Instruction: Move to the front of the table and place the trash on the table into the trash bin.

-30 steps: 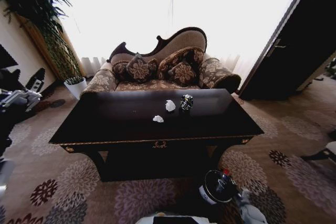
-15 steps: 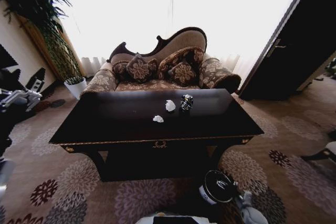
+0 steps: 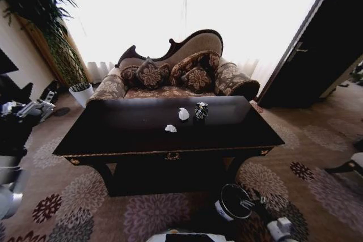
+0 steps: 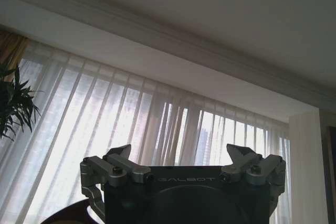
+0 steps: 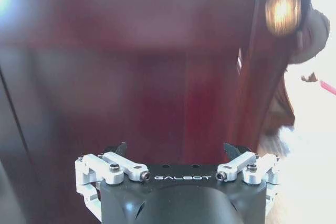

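The dark glossy table (image 3: pixel 125 134) stands straight ahead with gold trim along its front edge. Near its back middle lies the trash: a white paper wad (image 3: pixel 184 114), a smaller white wad (image 3: pixel 171 128) and a shiny black-and-silver can (image 3: pixel 201 110). The round black trash bin (image 3: pixel 222 208) sits on the carpet at the table's front right. My right gripper (image 3: pixel 249 203) hovers low at the bin's mouth; in its wrist view it (image 5: pixel 176 148) is open and empty, facing dark red wood. My left gripper (image 3: pixel 35 107) is held off the table's left end and is open (image 4: pixel 178 150), pointing up at the curtains.
An ornate sofa (image 3: pixel 170 77) with cushions stands right behind the table. A tall potted plant (image 3: pixel 62 49) is at the back left and a dark door (image 3: pixel 317 55) at the right. Patterned carpet (image 3: pixel 79 196) lies open in front and on both sides.
A red-tipped piece seen at the bin's mouth a second ago is gone from sight. My right arm has drawn back toward the lower right. My left arm has shifted slightly.
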